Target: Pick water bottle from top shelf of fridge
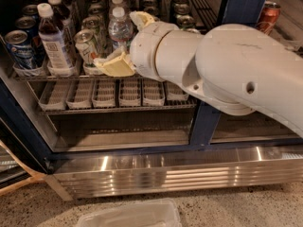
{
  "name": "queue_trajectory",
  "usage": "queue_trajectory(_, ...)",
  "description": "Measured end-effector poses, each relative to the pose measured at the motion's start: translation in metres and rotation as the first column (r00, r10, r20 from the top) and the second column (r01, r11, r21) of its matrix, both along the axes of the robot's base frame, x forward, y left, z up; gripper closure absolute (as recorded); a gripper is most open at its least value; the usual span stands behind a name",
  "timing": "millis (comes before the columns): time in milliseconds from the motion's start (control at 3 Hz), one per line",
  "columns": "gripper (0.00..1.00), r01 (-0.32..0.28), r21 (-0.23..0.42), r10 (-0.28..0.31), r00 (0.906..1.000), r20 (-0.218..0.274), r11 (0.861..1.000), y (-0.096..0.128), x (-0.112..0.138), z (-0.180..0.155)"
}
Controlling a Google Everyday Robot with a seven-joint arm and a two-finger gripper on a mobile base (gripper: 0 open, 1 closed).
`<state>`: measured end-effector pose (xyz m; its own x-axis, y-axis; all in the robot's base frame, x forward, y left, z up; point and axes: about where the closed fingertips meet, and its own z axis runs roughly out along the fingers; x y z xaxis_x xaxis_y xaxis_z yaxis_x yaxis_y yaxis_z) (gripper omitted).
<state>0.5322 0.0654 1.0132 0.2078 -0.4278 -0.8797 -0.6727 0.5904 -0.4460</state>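
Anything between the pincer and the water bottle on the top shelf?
Nothing visible. The open pincer is already at the water bottle, one finger on either side. A can stands close beside the lower finger.

Yellow gripper at clear, white-capped water bottle; fridge seemingly dark blue.

Claw seemingly around water bottle, top shelf.

The lower part of the water bottle is hidden by the gripper, which is held at the front of the top shelf. Much of the fridge is covered by the white arm. The red can is seen only partly. The clear bin on the floor is cut off by the lower edge.
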Motion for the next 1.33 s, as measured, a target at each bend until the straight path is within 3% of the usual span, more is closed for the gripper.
queue_trajectory(1000,0.19,0.104,-0.043,-0.103,0.9944,0.025,0.994,-0.02,0.018,-0.025)
queue_trajectory(1333,0.2,0.089,-0.061,-0.087,0.9956,0.034,0.994,-0.016,0.024,-0.03)
